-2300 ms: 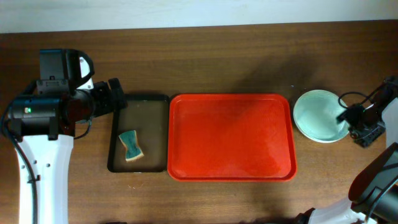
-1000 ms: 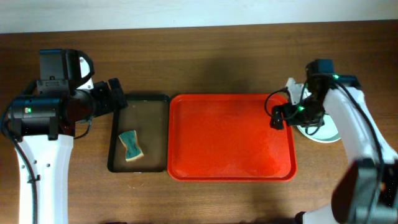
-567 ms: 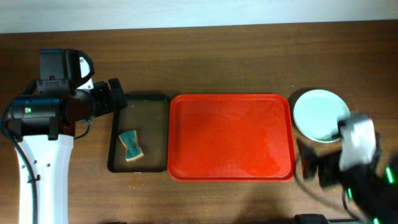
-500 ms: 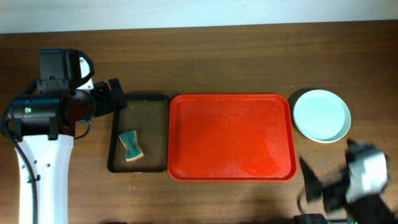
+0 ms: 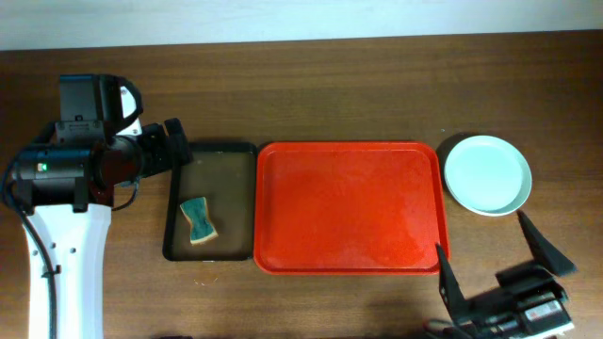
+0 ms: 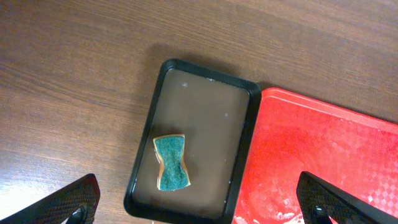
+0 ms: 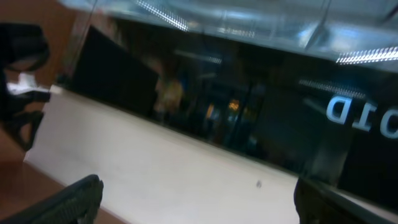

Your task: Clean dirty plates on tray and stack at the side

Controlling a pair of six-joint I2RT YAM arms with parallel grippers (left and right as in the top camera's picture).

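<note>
The plate (image 5: pixel 487 175) sat just beside the tray's (image 5: pixel 350 147) right rim. The right gripper (image 5: pixel 492 264), tilted upward at front right, and the left gripper (image 6: pixel 198 186) both stood wide open, holding nothing.

Table (image 5: pixel 330 94), matt wood-grain; tray (image 5: pixel 349 202), glossy red plastic, finely textured floor; black tray (image 6: pixel 202 115), smooth plastic; plate (image 5: pixel 487 174), smooth, slight sheen; sponge (image 6: pixel 171 163), coarse teal foam.

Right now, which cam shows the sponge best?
Left wrist. The sponge is large and unobstructed there, teal face up, lying in the black tray. Overhead also shows it whole in that tray, but smaller. Right wrist points away from the table and shows none of it.
</note>
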